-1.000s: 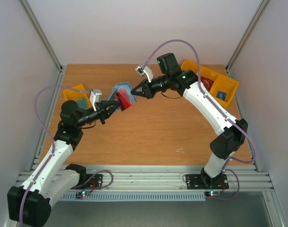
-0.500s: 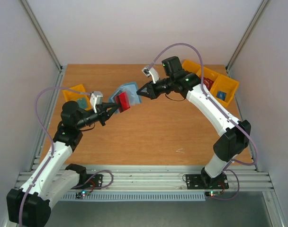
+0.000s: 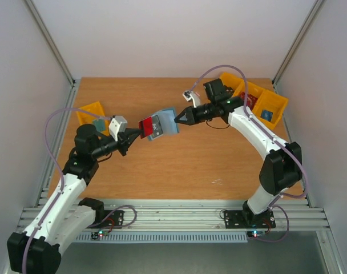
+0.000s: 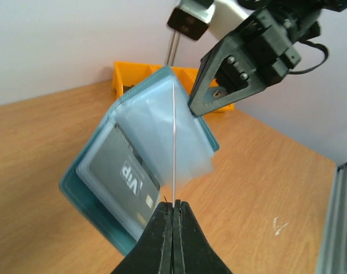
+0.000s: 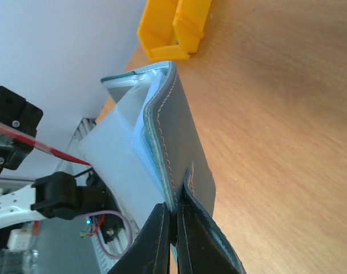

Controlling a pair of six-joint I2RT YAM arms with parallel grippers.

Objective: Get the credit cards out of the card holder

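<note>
Card holder [image 3: 166, 123], teal, stitched, pinched by right fingers [image 3: 181, 118]; thin red card [image 3: 146, 124] clamped in left fingers [image 4: 173, 211].

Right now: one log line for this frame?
left gripper: shut on red card | right gripper: shut on card holder | grey card: in holder | red card fully out: cannot tell

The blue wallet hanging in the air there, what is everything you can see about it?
The card holder is a teal-blue folding wallet, leather-like with pale stitching, held open in mid-air. Its clear plastic sleeves hold a grey card marked VIP. The right gripper pinches one cover edge. The left gripper holds a red card right beside the sleeves; whether it is clear of them I cannot tell.
</note>
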